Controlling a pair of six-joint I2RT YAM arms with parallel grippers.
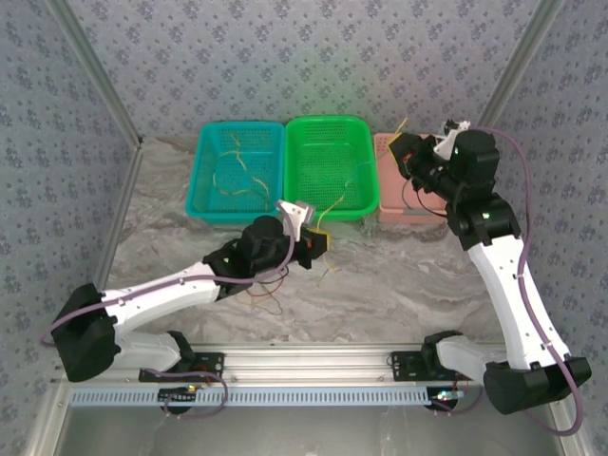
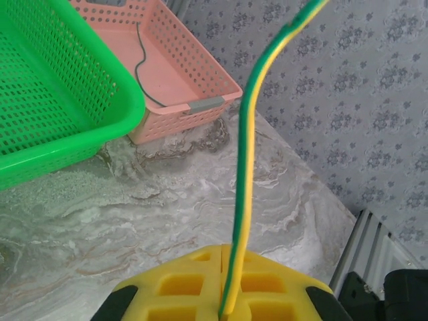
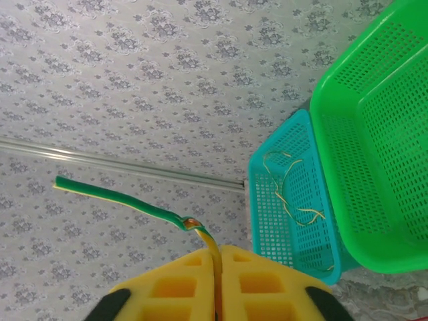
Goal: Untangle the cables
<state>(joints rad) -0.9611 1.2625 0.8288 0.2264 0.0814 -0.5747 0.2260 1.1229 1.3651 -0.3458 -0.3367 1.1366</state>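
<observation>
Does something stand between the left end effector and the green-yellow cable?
Nothing visible does: the left end effector is shut on the green-yellow cable, which rises from between its yellow pads.

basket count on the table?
3. Teal basket on the left, green basket in the middle, pink basket on the right, partly covered by the right arm. All sit side by side along the far wall.

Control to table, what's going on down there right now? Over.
Left gripper shut on green-yellow cable. Right gripper shut on striped cable end. Loose cables in teal basket, black cable in pink basket. Nothing in the way.
</observation>
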